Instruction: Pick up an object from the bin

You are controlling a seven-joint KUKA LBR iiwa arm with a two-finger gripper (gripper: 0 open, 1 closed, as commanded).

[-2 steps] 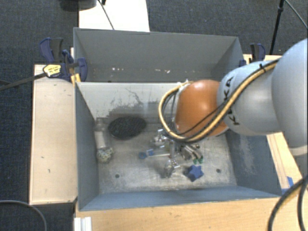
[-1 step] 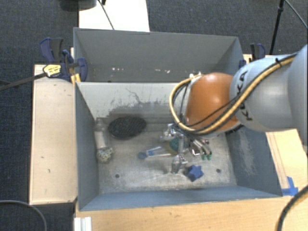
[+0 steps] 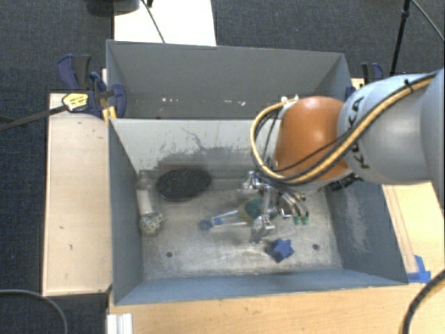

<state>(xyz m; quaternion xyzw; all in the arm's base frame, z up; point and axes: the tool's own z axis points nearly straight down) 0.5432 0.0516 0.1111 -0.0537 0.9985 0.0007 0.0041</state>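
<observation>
So the arm [image 3: 396,141] with its orange cover [image 3: 309,138] comes in from the right of the frame. The end effector [image 3: 265,223] is down low in the grey bin [image 3: 222,75], a bit right of center. I honestly can't tell if it's wide or narrow, the metal bits blur together down there.

A teal-green roundish thing [image 3: 253,206] sits right against its left side, can't tell if it's actually gripped. A small blue-handled piece [image 3: 219,220] lies just left of that, and a blue chunk [image 3: 280,249] is just below. Over on the left are a dark oval mesh thing [image 3: 182,184], a pale cylinder [image 3: 144,200] and a speckled lump [image 3: 151,223], well apart from the end effector.
</observation>
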